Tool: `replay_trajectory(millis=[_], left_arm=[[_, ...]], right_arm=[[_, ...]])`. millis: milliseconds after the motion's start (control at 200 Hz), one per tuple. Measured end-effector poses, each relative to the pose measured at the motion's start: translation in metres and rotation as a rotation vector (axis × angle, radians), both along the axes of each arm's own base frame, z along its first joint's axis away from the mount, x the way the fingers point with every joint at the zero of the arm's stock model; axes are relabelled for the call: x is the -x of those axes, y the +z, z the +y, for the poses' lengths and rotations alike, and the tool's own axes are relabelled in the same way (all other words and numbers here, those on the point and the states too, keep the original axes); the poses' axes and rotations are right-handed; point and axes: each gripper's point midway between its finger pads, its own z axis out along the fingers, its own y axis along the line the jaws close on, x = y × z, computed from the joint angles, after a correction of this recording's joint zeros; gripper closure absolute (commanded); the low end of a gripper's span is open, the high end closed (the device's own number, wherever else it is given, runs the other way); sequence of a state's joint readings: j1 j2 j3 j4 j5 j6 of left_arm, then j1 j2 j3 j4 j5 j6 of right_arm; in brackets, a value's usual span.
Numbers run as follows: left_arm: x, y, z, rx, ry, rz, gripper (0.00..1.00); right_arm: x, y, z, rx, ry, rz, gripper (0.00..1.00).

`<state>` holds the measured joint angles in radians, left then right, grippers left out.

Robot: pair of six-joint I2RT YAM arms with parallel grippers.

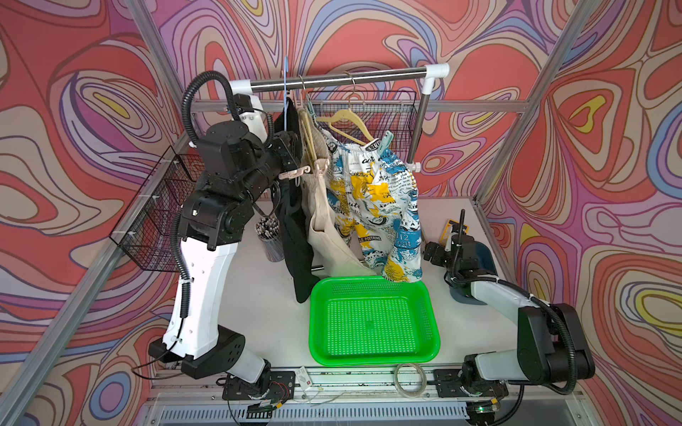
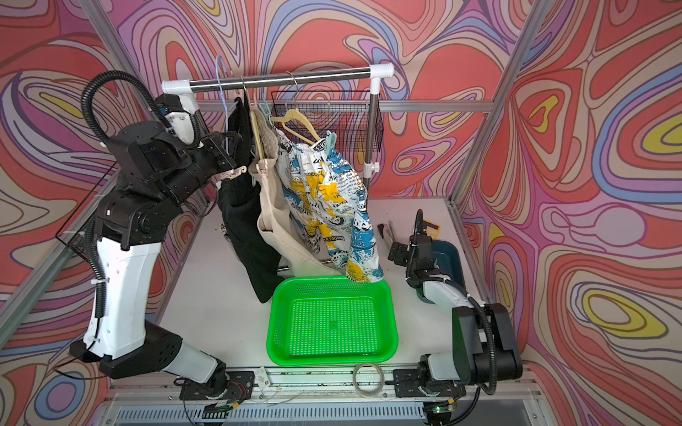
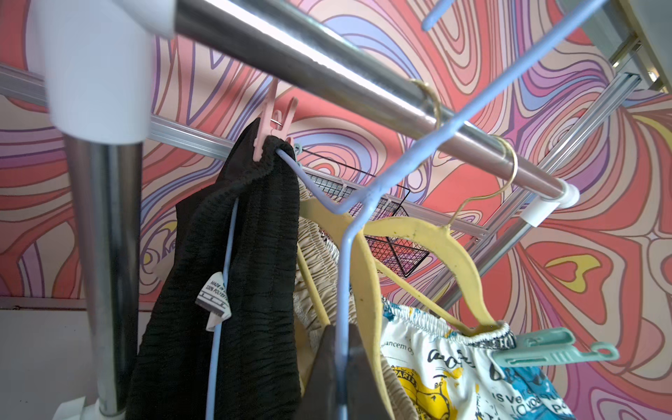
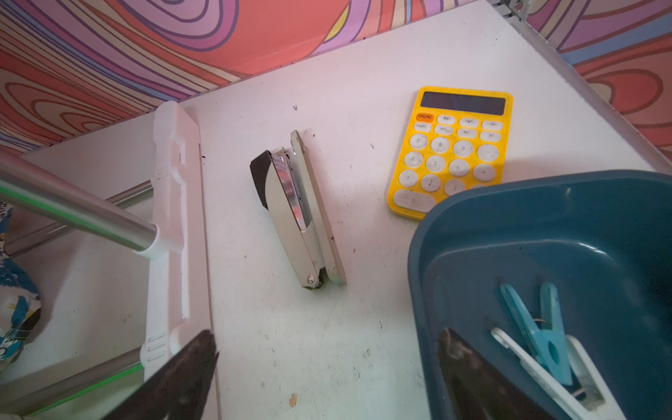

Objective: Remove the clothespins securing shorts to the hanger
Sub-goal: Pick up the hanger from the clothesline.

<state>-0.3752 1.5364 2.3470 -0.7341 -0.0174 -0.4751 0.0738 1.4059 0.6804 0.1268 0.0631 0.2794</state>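
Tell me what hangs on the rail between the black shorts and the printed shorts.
The beige shorts hang there, between the black shorts and the printed shorts. This shows in both top views.

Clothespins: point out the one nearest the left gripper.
The pink clothespin lying level by the black shorts, close to the shut left gripper. The second pink clothespin, on the beige shorts, hangs just beyond, untouched.

The left gripper (image 3: pixel 342 349) is only a dark blur cut off at its wrist view's edge; its closed tips pinch the blue hanger. The blue bin (image 4: pixel 509 218) hides one corner of the calculator (image 4: pixel 458 145).
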Motion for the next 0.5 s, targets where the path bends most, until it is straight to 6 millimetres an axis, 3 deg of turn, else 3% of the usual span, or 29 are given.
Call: replay_trajectory(millis=[195,496], left_arm=[[0.013,0.018,0.004,0.018,-0.006,-0.045,1.0],[0.033,0.027,0.008,0.058,-0.026,-0.052,1.0]], right_arm=[[0.0,0.0,0.0,0.0,0.0,0.0,0.02],[0.0,0.0,0.0,0.0,0.0,0.0,0.02]])
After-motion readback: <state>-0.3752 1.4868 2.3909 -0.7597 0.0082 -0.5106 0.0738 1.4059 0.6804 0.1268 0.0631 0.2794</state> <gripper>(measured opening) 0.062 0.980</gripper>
